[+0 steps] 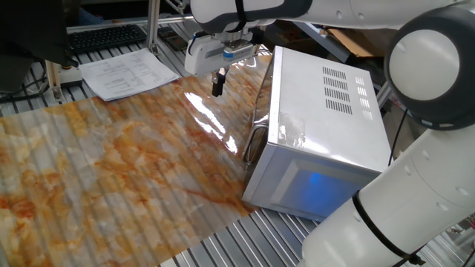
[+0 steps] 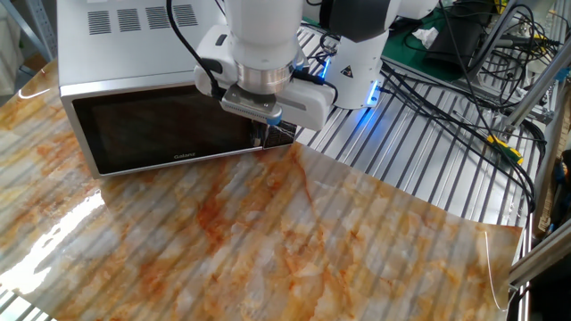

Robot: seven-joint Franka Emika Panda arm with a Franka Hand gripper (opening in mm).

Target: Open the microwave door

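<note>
The boxy white microwave [image 1: 326,126] sits on a glossy, rippled marble-patterned mat [image 1: 111,170], its mirror-dark microwave door [image 2: 161,129] closed. The gripper [image 1: 218,83] hangs before that door, dark fingers pressed narrowly together, holding nothing.

The microwave [image 1: 326,111] has a white painted metal casing, smooth and faintly glossy, with punched vent slots. The microwave door [image 2: 161,129] is a dark, mirror-like panel; its handle [image 1: 254,142] is polished silver metal. The counter [image 1: 111,170] wears a marbled orange-and-grey sheet (it looks like thin plastic film, ridged by the slats beneath) that is shiny enough to throw white glare. Bare ribbed aluminium [image 2: 419,160] shows beside it, matt grey. The arm [image 1: 430,148] is smooth white plastic with grey joints. The tool [image 1: 217,83] is dark and matt. Papers [image 1: 126,73] lie flat and dull.
</note>
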